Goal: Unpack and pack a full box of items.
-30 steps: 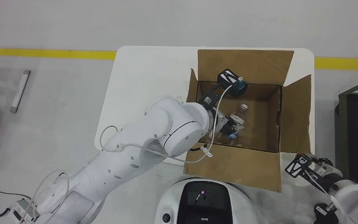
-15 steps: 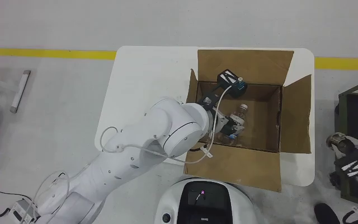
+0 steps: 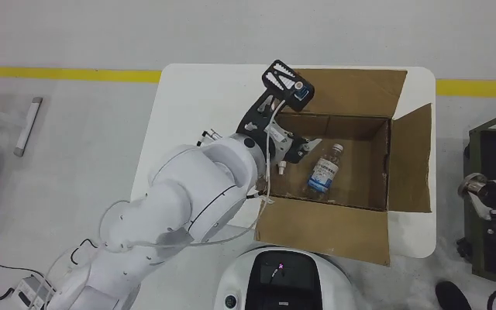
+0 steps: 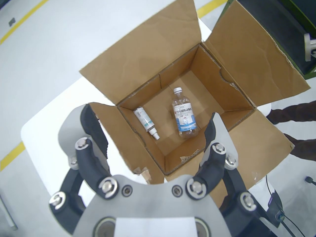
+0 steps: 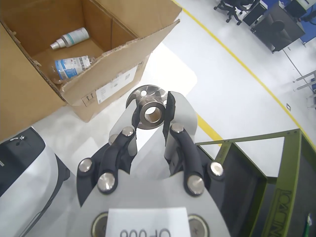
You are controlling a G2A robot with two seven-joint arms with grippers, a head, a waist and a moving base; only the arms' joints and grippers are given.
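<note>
The cardboard box (image 3: 333, 221) stood open on the white worktop (image 3: 201, 108), flaps spread. From the top, a clear bottle (image 3: 324, 168) lay on its side on the box floor, while the left arm covered the corner next to it. The left wrist view looked into that corner, where a small spray bottle (image 4: 145, 122) lay beside the clear bottle, the two apart. The left claw (image 4: 150, 122) hung over the box, spread wide and holding nothing. In the right wrist view, the right claw (image 5: 151, 107) was clamped on a metal flange (image 5: 145, 91) off the worktop, next to a green bin (image 5: 246, 139).
</note>
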